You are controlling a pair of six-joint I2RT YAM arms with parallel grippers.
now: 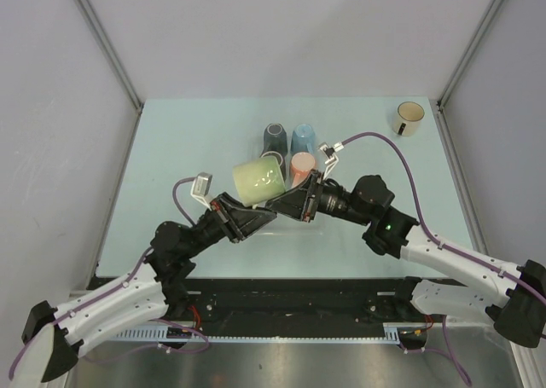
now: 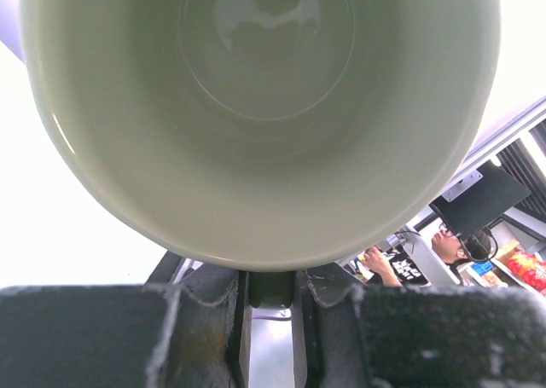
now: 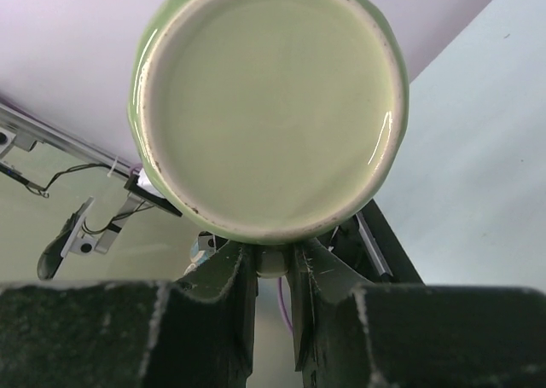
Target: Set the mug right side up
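We hold the green mug on its side in mid-air above the table, left gripper and right gripper both pinched narrow beneath it, so we free one only when the other grips firmly, then roll the mouth upward.

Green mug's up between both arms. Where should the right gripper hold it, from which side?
Grip what looks like the handle on the green mug, from the base end, where the right gripper sits now. The mug lies sideways, base toward the right wrist, mouth toward the left gripper, so that hold lets the mouth swing upward.
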